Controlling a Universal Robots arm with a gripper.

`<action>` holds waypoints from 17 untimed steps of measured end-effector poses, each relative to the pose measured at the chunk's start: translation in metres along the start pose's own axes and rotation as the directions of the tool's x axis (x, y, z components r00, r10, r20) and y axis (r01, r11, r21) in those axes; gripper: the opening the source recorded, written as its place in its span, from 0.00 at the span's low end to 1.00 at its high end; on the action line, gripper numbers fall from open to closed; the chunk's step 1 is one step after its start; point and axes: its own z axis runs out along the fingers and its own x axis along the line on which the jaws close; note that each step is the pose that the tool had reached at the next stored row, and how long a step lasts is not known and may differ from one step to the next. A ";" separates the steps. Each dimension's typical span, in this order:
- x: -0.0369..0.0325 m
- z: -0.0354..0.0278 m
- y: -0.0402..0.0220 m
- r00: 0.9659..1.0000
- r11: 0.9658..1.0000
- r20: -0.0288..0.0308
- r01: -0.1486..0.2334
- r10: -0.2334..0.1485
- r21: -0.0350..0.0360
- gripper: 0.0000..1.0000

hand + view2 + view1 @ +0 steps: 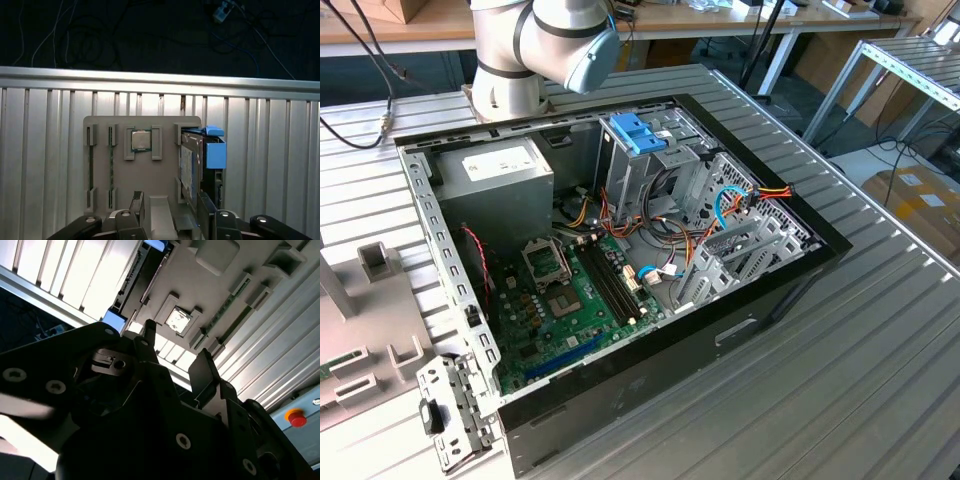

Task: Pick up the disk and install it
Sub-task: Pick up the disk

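On the ribbed metal table (880, 330), beside the open computer case (780, 290), lay a grey tray (145, 122), over which the gripper (171, 210) hung empty, fingers spread, near the disk (186, 170) standing on edge in a tray slot.

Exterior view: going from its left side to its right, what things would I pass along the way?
Grey parts holder → grey power box → blue plastic latch → red and yellow wires → cardboard box.
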 end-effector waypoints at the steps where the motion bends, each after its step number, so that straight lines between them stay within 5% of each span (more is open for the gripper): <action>1: 0.0000 0.0002 0.0000 1.000 1.000 0.000 -0.002 0.002 0.000 0.54; 3: -0.0002 0.0009 -0.0001 1.000 1.000 0.001 -0.030 0.030 0.000 0.54; 5: -0.0002 0.0027 0.0000 0.996 0.996 0.002 -0.093 0.093 0.002 0.54; 8: -0.0002 0.0036 -0.0001 0.991 0.991 0.003 -0.131 0.131 0.002 0.54; 17: -0.0002 0.0070 -0.0002 0.991 0.991 0.003 -0.131 0.131 0.003 0.54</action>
